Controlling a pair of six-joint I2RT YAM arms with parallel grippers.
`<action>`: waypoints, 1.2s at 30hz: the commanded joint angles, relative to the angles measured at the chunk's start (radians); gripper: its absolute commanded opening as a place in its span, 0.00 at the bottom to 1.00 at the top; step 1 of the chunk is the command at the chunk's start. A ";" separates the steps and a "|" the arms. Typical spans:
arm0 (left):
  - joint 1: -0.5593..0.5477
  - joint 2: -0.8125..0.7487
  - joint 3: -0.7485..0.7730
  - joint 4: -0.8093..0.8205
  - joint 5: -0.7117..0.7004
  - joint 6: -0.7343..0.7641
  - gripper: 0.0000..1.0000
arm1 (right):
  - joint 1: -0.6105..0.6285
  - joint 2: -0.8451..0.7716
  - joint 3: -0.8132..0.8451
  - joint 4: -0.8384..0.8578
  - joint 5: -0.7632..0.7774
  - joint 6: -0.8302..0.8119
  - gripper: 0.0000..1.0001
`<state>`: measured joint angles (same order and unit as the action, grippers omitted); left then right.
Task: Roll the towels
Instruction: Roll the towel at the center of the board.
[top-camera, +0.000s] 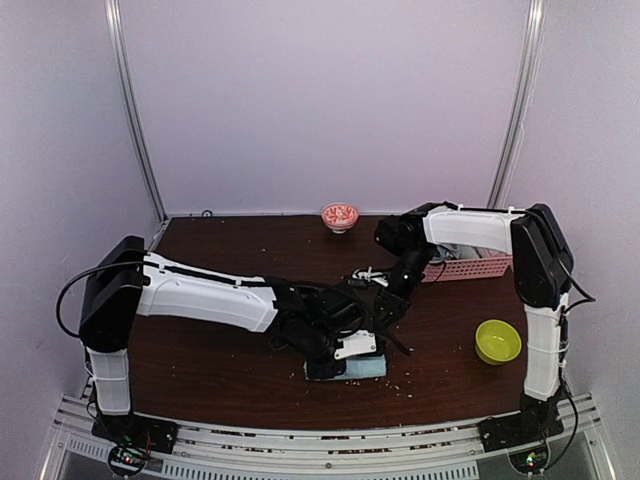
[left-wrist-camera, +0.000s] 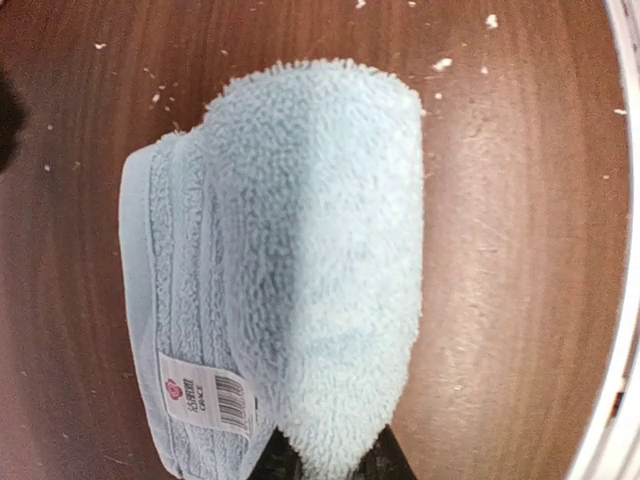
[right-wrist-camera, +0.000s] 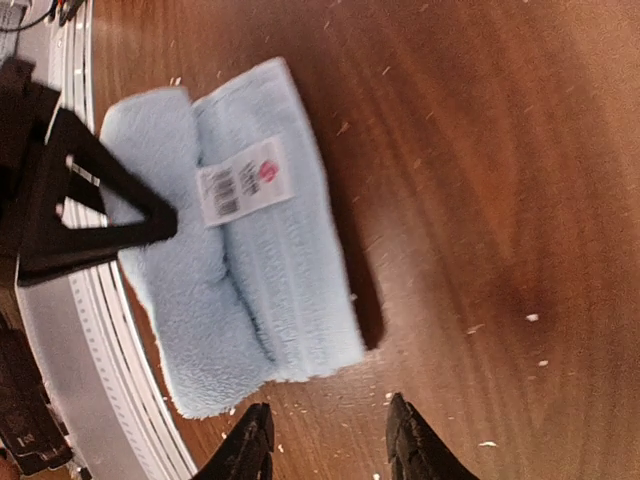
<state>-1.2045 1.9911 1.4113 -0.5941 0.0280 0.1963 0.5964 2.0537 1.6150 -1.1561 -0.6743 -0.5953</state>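
From above, we have the left hand (top-camera: 342, 358) down low on the towel (top-camera: 368, 371), a light-blue bundle lying on the worktop (top-camera: 220, 360) right under that hand. The right hand (top-camera: 392, 314) hangs just beyond it, near the towel but, as far as we can tell, not touching. Out past the right hand sit the pink basket (top-camera: 470, 266) and the lime-green bowl (top-camera: 497, 342), neither in play.

Over to the left wrist. The towel fills the view ahead of the fingers (left-wrist-camera: 280, 462), folded over itself into a thick, loose roll. Its label (left-wrist-camera: 205, 392) shows on the flatter layer to the hand's left. The two dark tips sit either side of the fluffy near end, pinching it.

Right wrist now. This hand is spread, with bare worktop between its tips and nothing held. The towel lies just ahead and to their left, and the left hand's black frame reaches in over its edge.

We judge this towel's rolling to be near its close: the bundle is formed but slack. The next move calls for the left hand to hold that end firm while the right comes in against the roll's side to steady or tuck it. It needs a gentle touch, since the soft pile could spring open. We see only one towel outside the basket.
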 joint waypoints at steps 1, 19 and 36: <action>-0.003 0.079 0.079 -0.194 0.203 -0.131 0.02 | -0.062 -0.078 0.156 0.059 0.068 0.111 0.39; 0.241 0.456 0.334 -0.257 0.823 -0.211 0.03 | 0.103 -0.741 -0.139 0.042 -0.019 -0.136 0.46; 0.315 0.540 0.335 -0.257 0.841 -0.195 0.02 | 0.546 -0.631 -0.634 0.558 0.668 -0.010 0.59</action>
<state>-0.9028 2.4237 1.7771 -0.8310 1.0805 -0.0101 1.0962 1.3521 1.0527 -0.7872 -0.1936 -0.6411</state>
